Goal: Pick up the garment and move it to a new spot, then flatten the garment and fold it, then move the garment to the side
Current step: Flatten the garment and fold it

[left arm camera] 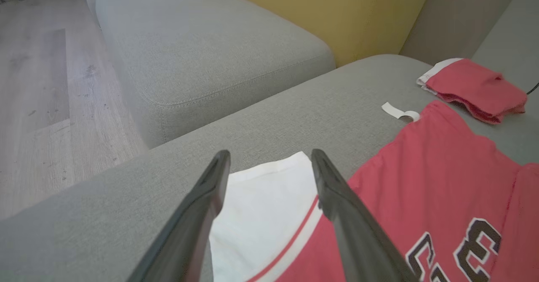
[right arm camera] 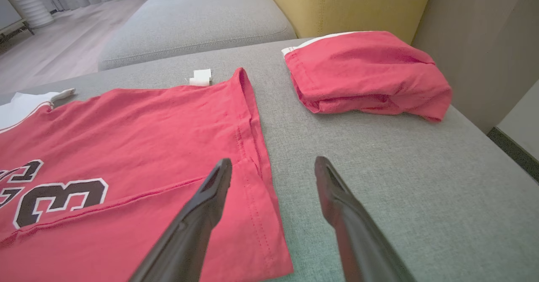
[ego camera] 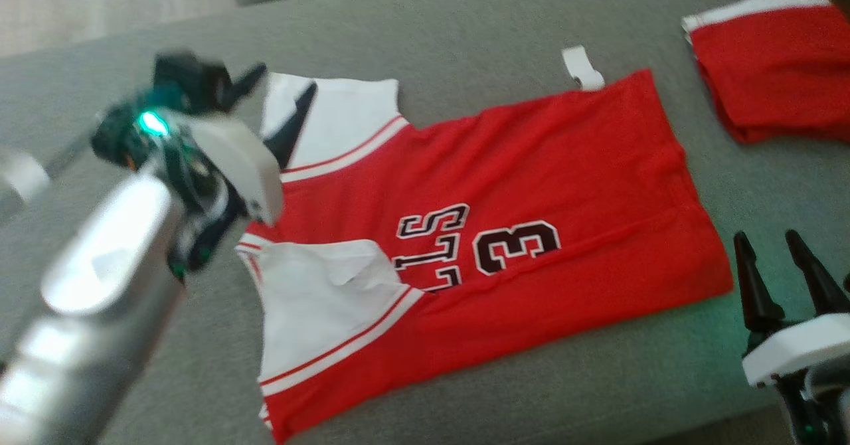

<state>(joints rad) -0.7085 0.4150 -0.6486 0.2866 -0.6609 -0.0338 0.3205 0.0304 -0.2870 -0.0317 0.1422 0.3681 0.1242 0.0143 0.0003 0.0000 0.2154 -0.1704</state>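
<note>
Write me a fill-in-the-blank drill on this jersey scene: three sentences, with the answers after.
The red jersey lies spread out on a ____ sofa cushion.
The left gripper and right gripper both stand ____, holding nothing.
The folded garment, lying apart from the jersey, is mainly ____.
Missing words: grey; open; red.

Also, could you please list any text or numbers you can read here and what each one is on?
"3": black, white-edged number on the red jersey; no other digit shows beside it, and any there may be is unreadable.
"LLS": black lettering on the same jersey, the rest covered by white cloth.
The white tag at the jersey's edge: no print legible.
The folded red garment: no text showing.
</note>
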